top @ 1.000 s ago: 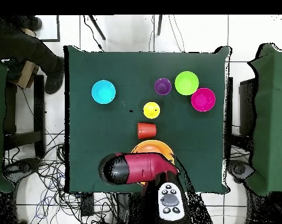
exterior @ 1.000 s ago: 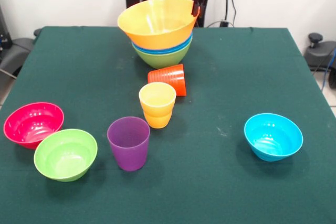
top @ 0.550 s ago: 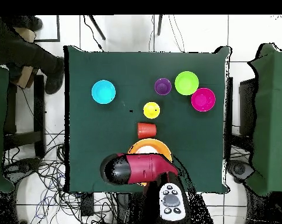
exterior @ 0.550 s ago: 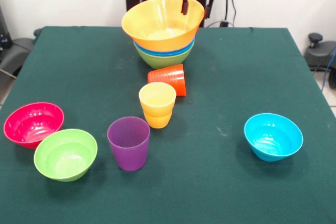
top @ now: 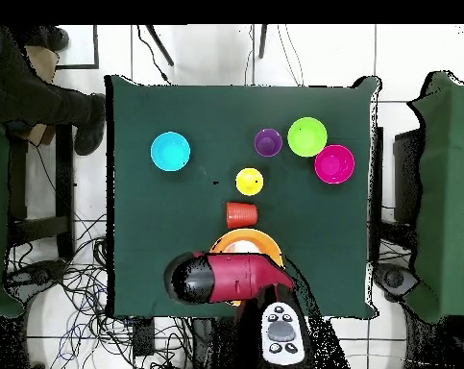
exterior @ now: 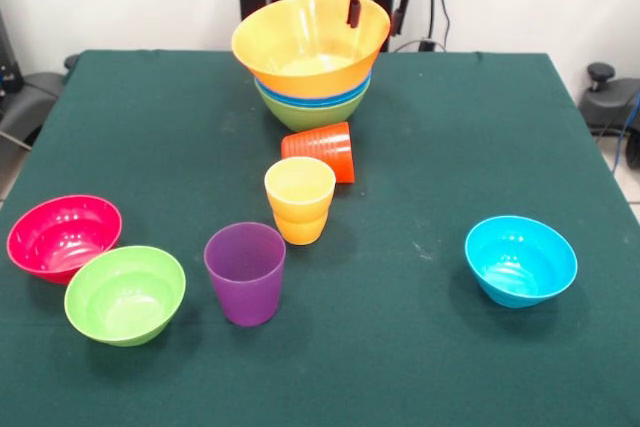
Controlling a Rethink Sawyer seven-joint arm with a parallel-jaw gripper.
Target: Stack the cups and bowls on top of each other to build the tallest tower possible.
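Your tool [exterior: 372,9] hangs spread at the right rim of the orange-yellow bowl [exterior: 300,47], one finger inside and one outside, gripping nothing. The bowl sits tilted atop the tower [exterior: 310,99]; lift straight up before fetching the orange cup [exterior: 322,150] lying just in front

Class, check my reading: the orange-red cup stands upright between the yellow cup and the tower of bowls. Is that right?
Not quite. The orange-red cup lies on its side, not upright; the front view shows its ribbed wall running sideways. It does sit between the yellow cup and the tower, as you said.
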